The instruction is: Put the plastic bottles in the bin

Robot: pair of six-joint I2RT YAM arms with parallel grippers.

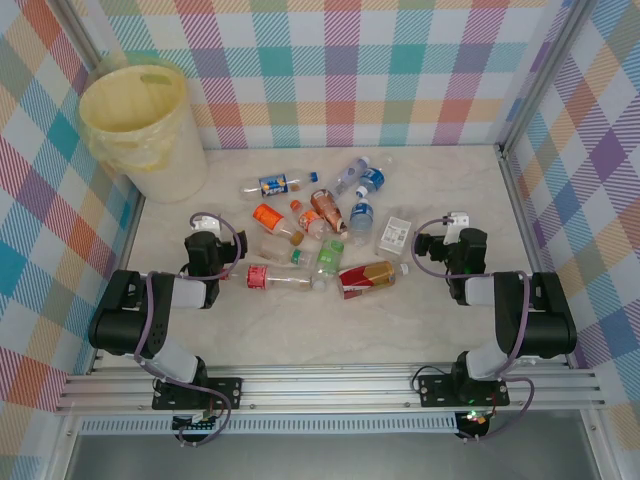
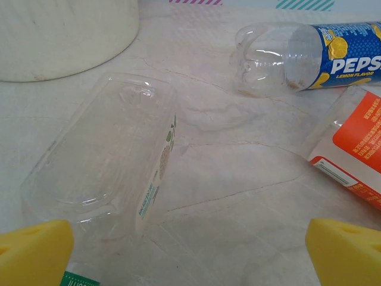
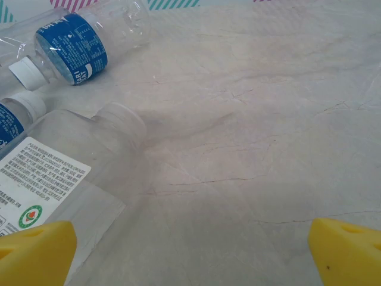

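Arms sit folded low, elbows back toward the near rail and forearms reaching over the table point(image 1: 455, 185). The left pincer point(image 1: 206, 240) point(image 2: 189, 253) has its yellow pads point(image 2: 33, 253) spread as wide as they go, holding and touching nothing, hovering just above the tabletop. Just ahead of its left pad lies a flattened clear bottle point(image 2: 107, 149) with a thin label along its edge. Farther ahead to the right are a blue lemon cola bottle point(image 2: 303, 56) point(image 1: 272, 185) on its side and, nearer than that, an orange-labelled bottle point(image 2: 354, 143) point(image 1: 268, 217). The bin point(image 1: 170, 150) point(image 2: 65, 36) stands beyond, at the far left corner against the checked wall, upright and lined with a yellowish bag. The right pincer point(image 1: 445, 245) point(image 3: 191, 253) is likewise wide apart and bare. A flat white-labelled bottle point(image 3: 53, 185) point(image 1: 395, 233) lies just ahead of its left pad, with two blue-labelled bottles point(image 3: 71, 42) point(image 1: 362, 213) past it. Ahead of this pincer and to its right the tabletop is bare marble up to the metal side rail point(image 1: 515, 205). The rest of the bottles lie on their sides in a loose heap between the two pincers, among them a red-labelled one point(image 1: 272, 277), a green one point(image 1: 328, 258) and a red-and-gold one point(image 1: 365, 278). Open room runs along the near strip in front of the arm bases.
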